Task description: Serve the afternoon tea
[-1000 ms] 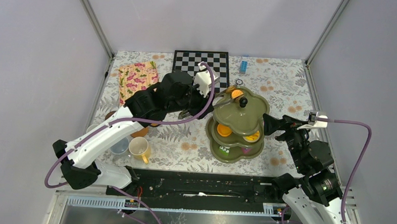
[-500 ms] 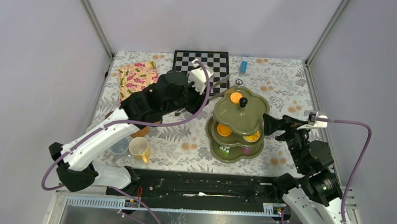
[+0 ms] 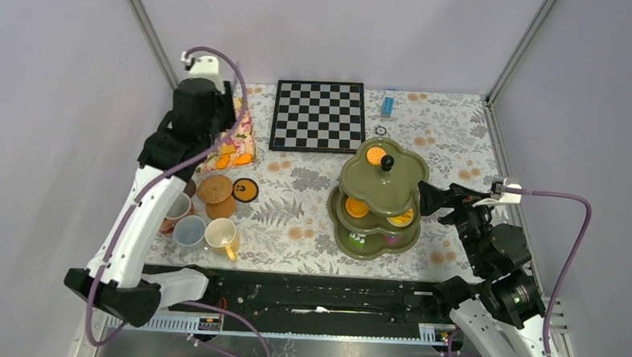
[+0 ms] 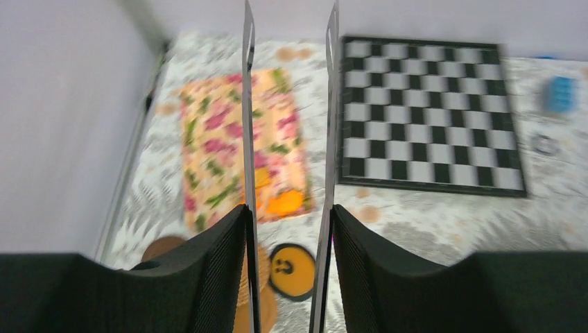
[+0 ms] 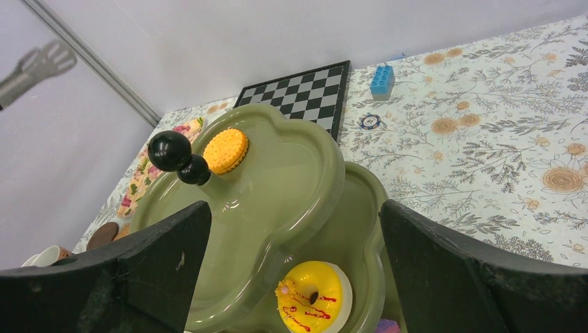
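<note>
The olive-green three-tier stand (image 3: 393,190) with its black knob (image 3: 387,161) stands right of centre. An orange biscuit (image 3: 376,154) lies on its top tier and a yellow doughnut (image 5: 312,295) on a lower one. My left gripper (image 3: 219,122) hangs high over the floral tray (image 4: 222,139), shut on thin metal tongs (image 4: 247,104) whose blades lie against its fingers. More orange biscuits (image 4: 286,202) lie on the tray. My right gripper (image 5: 295,208) stands open beside the stand's right side, holding nothing. Three mugs (image 3: 222,236) and brown coasters (image 3: 214,188) sit front left.
The chessboard (image 3: 319,114) lies at the back centre, with a blue brick (image 3: 388,103) and a small chip (image 3: 380,131) to its right. An orange black-rimmed coaster (image 3: 245,190) lies beside the brown ones. Enclosure walls stand close on the left, right and back.
My left arm has swung from the stand's top tier to the back left over the floral tray, carrying the tongs. The biscuit stays on the top tier. The right arm is still.
</note>
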`<state>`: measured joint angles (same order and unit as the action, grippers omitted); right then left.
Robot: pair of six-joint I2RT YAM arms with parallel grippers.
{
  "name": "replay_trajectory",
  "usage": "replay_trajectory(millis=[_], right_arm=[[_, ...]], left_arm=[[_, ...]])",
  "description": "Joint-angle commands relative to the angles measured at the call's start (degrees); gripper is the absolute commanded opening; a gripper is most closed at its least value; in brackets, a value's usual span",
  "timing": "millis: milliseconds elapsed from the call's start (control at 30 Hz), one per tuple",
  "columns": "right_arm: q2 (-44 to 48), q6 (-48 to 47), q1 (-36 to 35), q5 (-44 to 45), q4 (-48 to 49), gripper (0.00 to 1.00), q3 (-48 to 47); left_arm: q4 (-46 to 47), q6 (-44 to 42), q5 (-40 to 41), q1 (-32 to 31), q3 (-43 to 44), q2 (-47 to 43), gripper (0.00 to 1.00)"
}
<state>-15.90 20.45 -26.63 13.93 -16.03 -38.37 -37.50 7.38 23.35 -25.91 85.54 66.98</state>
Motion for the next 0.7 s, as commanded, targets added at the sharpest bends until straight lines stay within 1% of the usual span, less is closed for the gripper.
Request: replay_trajectory(millis=[0, 33, 100, 133, 200, 367, 500, 667], right_arm=[[-0.4, 0.5, -0.3, -0.1, 0.9, 0.98, -0.9], [-0.4, 0.3, -0.3, -0.1, 0.9, 0.98, -0.9], [-0.4, 0.4, -0.3, -0.1, 0.9, 0.98, -1.0], [-0.4, 0.3, -0.3, -0.1, 0.8, 0.98, -1.0], [-0.4, 0.4, -0.3, 0.0, 0.8, 0.98, -0.9], [-0.4, 0.2, -0.3, 0.0, 0.9, 0.98, -0.8], [-0.5, 0.0, -0.3, 0.2, 0.9, 0.98, -0.8], [-0.2, 0.0, -0.3, 0.3, 0.8, 0.98, -0.6]], left_arm=[[-5.7, 7.5, -5.4, 12.2, -1.9, 3.6, 0.50], [-6.9, 8.4, -7.5, 14.9, -2.2, 5.0, 0.50], [-8.3, 9.0, -13.3, 18.2, -3.9, 7.7, 0.51], [-8.6, 8.9, -15.7, 18.7, -4.7, 8.7, 0.52], [-8.9, 8.8, -17.6, 18.9, -6.7, 10.5, 0.52], [-7.2, 8.9, -14.9, 19.1, -11.2, 13.4, 0.53], [-5.9, 9.6, -13.8, 19.6, -12.1, 16.0, 0.53], [-4.5, 9.7, -11.9, 19.7, -12.4, 17.1, 0.55]])
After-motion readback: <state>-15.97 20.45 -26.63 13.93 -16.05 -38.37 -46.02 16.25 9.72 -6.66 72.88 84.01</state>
